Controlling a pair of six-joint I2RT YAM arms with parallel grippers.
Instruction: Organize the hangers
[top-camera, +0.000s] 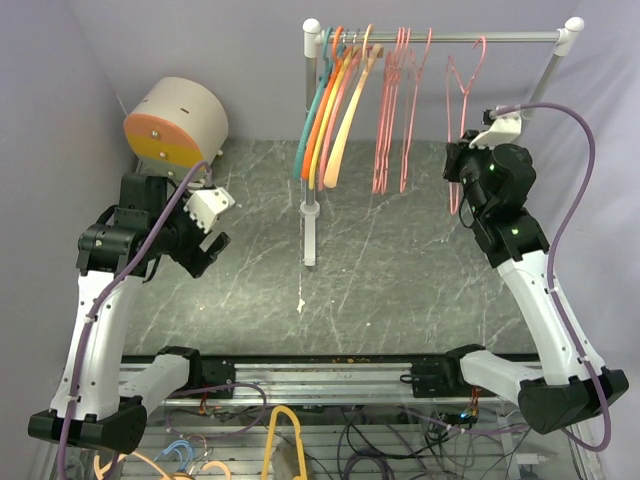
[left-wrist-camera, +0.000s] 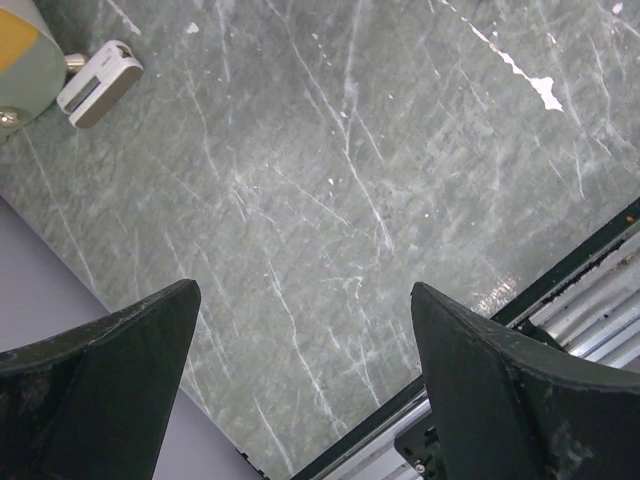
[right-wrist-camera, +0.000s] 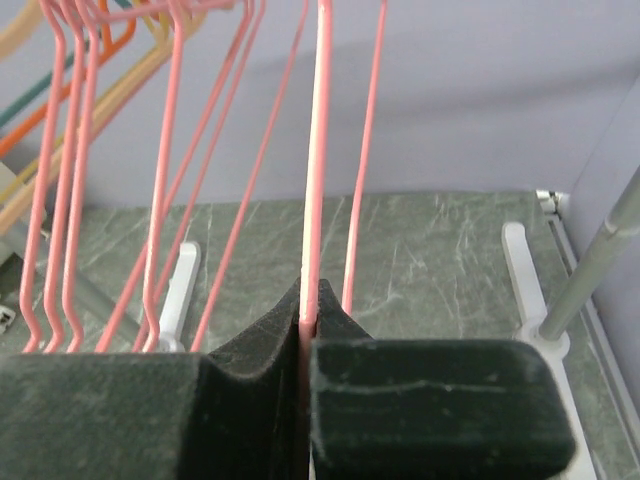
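Left gripper (left-wrist-camera: 302, 288): it hangs over the tabletop (left-wrist-camera: 330, 170) toward the left edge. Its fingers are spread wide with nothing between them, so you have no hold on this side.

Right gripper (right-wrist-camera: 305, 315): it sits farther back, toward the right edge. Its fingers are clamped on one pink hanger (right-wrist-camera: 318, 150), pinching the thin wire at the very tips.

Rail (top-camera: 450, 38), along the far edge: the held hanger hooks over it near the right end, well apart from the rest. The other pink wire hangers (top-camera: 390, 110) bunch at mid-rail, and the plastic hangers (top-camera: 335, 100) crowd the left end.

Risks, as judged from here:
- The wire is slim and gripped only at the tips, so a quick sideways slide may let it twist or slip out.
- If you pull along the rail without lifting, the hook may drag and jerk.
- As you close on the pink bunch, the held frame may tangle with its neighbours or knock one off its hook.
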